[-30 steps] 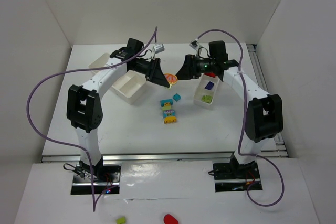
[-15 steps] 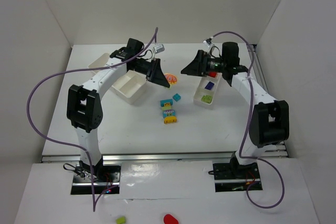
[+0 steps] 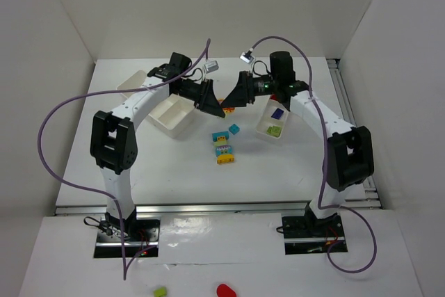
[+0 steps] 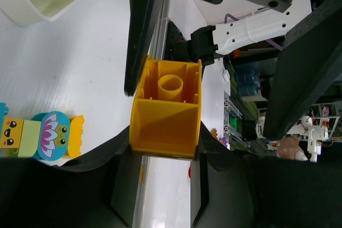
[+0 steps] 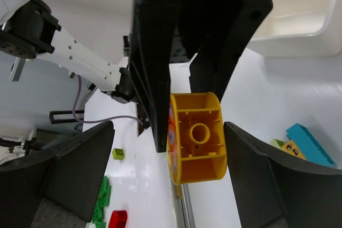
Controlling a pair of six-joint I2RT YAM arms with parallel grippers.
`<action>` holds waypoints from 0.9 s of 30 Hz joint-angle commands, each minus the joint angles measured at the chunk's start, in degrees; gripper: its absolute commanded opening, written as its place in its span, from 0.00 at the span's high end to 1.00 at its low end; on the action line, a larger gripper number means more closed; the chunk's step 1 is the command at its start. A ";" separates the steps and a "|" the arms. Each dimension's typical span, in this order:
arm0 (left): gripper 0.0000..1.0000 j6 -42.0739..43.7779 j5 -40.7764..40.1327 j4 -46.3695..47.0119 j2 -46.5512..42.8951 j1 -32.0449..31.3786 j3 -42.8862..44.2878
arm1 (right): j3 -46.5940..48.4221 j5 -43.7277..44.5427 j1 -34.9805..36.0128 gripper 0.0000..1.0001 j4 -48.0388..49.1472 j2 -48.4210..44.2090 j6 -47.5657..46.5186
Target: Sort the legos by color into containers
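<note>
Grips w/ left gripper (image 3: 214,104) an orange lego (image 4: 166,108), fingers closed on two opposite sides, hollow underside facing the left wrist cam. Has right gripper (image 5: 169,125) spread wide, holding nothing. Works over a white table (image 3: 174,172) boxed in by plain white walls (image 3: 55,19) at left, back and right, w/ a metal rail (image 3: 208,208) along the near edge and purple cables (image 3: 49,123) looping off both arms. Holds the brick above the surface, toward the back of the table, btw the wider tray (image 3: 174,116) on the left and the narrower tray (image 3: 263,130) on the right. Brackets it w/ the right gripper's fingers, one per side: clear gap on one side, other finger just beside the brick, contact impossible to judge. Shows in the narrower tray a blue lego (image 3: 277,113) and a lime green lego (image 3: 273,130). Shows on the table, nearer the arm bases, a cyan lego (image 3: 235,129) and a short row of printed bricks (image 3: 222,147), apart from both grippers. Shows another white container (image 3: 131,83) at far left, partly behind the left arm. Hides part of the orange lego in the top view behind both black finger sets, the rest showing. Shows nothing in the wider tray. Leaves a lime piece (image 3: 160,291) and a red piece (image 3: 224,289) on the near ledge below the bases, too small to identify.
</note>
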 commanded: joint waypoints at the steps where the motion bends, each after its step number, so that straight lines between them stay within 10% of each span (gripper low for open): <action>1: 1.00 1.60 1.60 0.13 0.24 0.21 2.38 | 2.82 -1.01 -0.22 0.11 -3.18 1.11 -3.30; 13: 1.00 2.12 2.13 0.13 -0.29 0.21 2.91 | -2.71 -0.29 -1.98 0.28 -1.79 0.59 -2.86; 21: 1.00 2.12 1.51 0.13 -0.82 0.21 2.91 | -2.80 -3.21 -2.51 0.74 -1.94 1.21 -2.86; 27: 1.00 2.12 1.51 0.13 -1.34 0.21 1.85 | -7.10 8.13 -8.38 0.90 3.74 -3.01 3.19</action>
